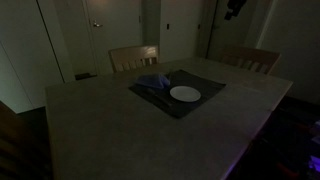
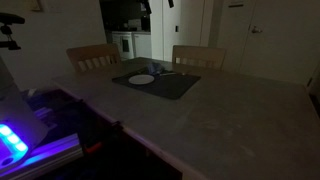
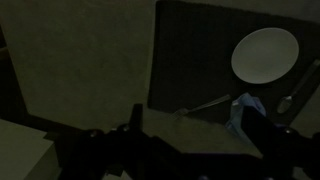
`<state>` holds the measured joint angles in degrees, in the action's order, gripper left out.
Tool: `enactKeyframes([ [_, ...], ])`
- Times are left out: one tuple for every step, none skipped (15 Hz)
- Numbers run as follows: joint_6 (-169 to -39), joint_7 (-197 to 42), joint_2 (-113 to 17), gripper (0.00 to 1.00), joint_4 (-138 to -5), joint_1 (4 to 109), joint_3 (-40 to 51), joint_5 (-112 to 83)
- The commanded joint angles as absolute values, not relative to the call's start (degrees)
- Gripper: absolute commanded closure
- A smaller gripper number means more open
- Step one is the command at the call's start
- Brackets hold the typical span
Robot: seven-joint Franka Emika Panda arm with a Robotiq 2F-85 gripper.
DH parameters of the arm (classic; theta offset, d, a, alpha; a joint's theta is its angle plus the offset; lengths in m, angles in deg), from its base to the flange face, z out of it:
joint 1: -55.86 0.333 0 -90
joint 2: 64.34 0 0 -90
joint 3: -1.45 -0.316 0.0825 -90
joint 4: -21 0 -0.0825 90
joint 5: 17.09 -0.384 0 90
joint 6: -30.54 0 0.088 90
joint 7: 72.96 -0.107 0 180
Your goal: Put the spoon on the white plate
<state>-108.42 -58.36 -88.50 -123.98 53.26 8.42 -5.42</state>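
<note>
The scene is very dark. A white plate (image 3: 265, 52) lies on a dark placemat (image 3: 190, 50). It also shows in both exterior views (image 1: 185, 94) (image 2: 142, 79). A metal fork (image 3: 200, 105) lies across the placemat's near edge, one end on the bare table. A crumpled blue cloth (image 3: 244, 110) lies beside it, also seen in an exterior view (image 1: 152, 84). My gripper (image 3: 196, 138) is open and empty. It hangs high above the table, with its dark fingers either side of the fork in the wrist view. The arm shows at the top of an exterior view (image 1: 235, 8).
The large stone-look table (image 1: 110, 120) has two wooden chairs (image 1: 133, 57) (image 1: 250, 58) at its far side. A closed door and walls stand behind. A purple-lit device (image 2: 15, 140) sits at one table edge.
</note>
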Motion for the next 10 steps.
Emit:
enactKeyframes([
  [-108.27,-58.17,-88.51,0.00,-123.88,52.89,8.03,-5.70],
  [-108.27,-58.17,-88.51,0.00,-123.88,52.89,8.03,-5.70],
  [-108.26,-58.21,-88.24,0.00,-123.68,52.95,7.85,-5.54],
  [-108.36,-58.32,-87.78,0.00,-123.32,53.10,7.58,-5.44],
  [-108.53,-58.27,-87.55,0.00,-123.13,53.23,7.40,-5.38],
  [-108.53,-58.26,-87.17,0.00,-122.85,53.36,7.17,-5.36],
  [-108.76,-58.22,-86.77,0.00,-122.61,53.54,6.98,-5.46],
  [-108.96,-58.18,-86.30,0.00,-122.35,53.73,6.78,-5.48],
  [-109.27,-58.04,-85.93,0.00,-122.22,54.00,6.68,-5.58],
  [-109.75,-57.95,-85.45,0.00,-122.08,54.23,6.54,-5.60],
])
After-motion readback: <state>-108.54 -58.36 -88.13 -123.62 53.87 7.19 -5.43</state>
